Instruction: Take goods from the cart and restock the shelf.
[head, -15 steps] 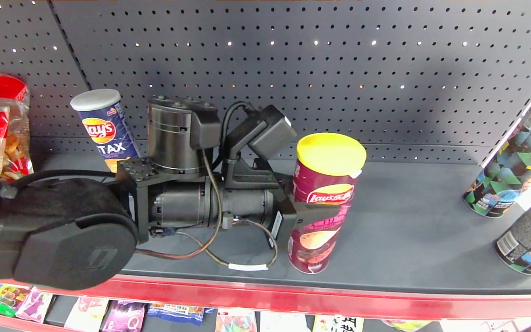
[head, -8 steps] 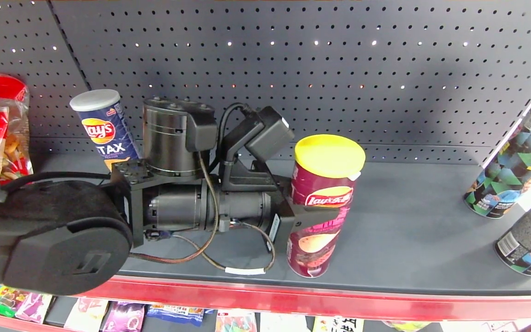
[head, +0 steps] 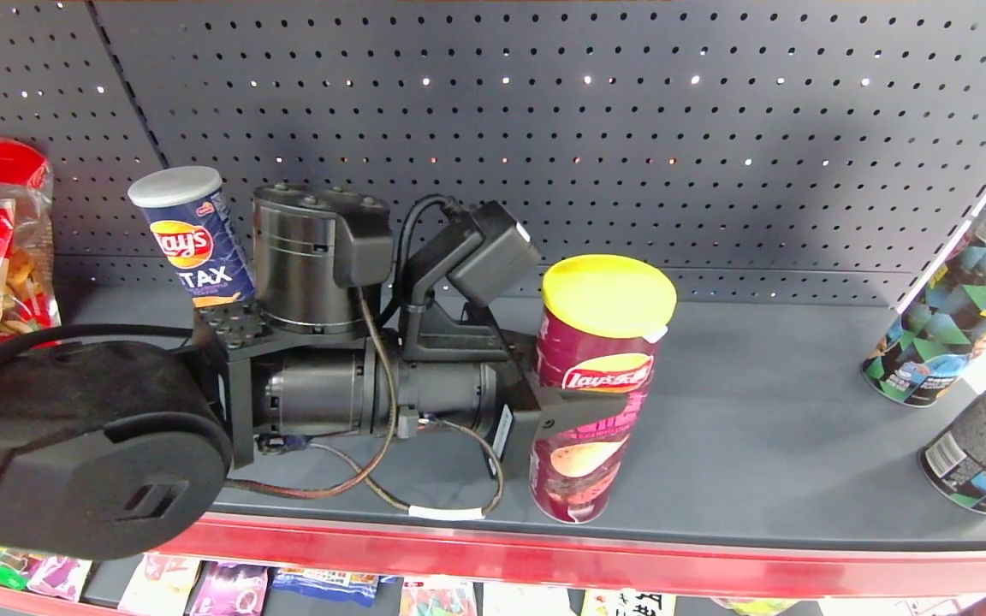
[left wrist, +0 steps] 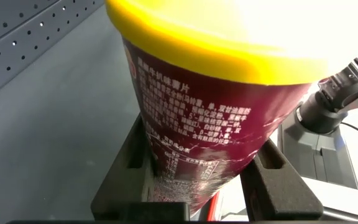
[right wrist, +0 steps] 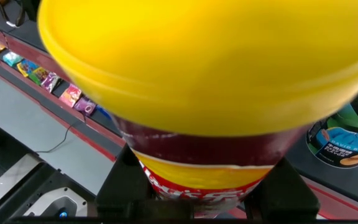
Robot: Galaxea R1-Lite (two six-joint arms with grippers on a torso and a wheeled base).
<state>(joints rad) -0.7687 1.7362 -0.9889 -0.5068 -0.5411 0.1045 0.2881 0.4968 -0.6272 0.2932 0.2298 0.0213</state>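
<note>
Maroon chip can, yellow lid, stood tilted at the near edge of the shelf, just behind the red lip. Whether its base bore on the shelf could not be told.

Head view: the left end effector was clamped round the can's middle, one finger across the label. Over the preceding second, arm and can had drifted slightly left and toward the near edge. The patterned cans at far right kept their places, so the camera had not shifted. Judgement: placement unfinished. The can was being repositioned rather than let go, and it sat close to the lip, so a release there would risk a tip forward. A blue can stood behind the arm at far left, by the pegboard.

Left wrist view: both fingers pressed flat on the can's sides with no gap. This settled the grip, since in the head view the can covered the far finger.

Right wrist view: the right end effector was closed on a second maroon can, also yellow-lidded, with packets on a lower shelf past it. Judgement: one more item was in hand, waiting for shelf space.
</note>
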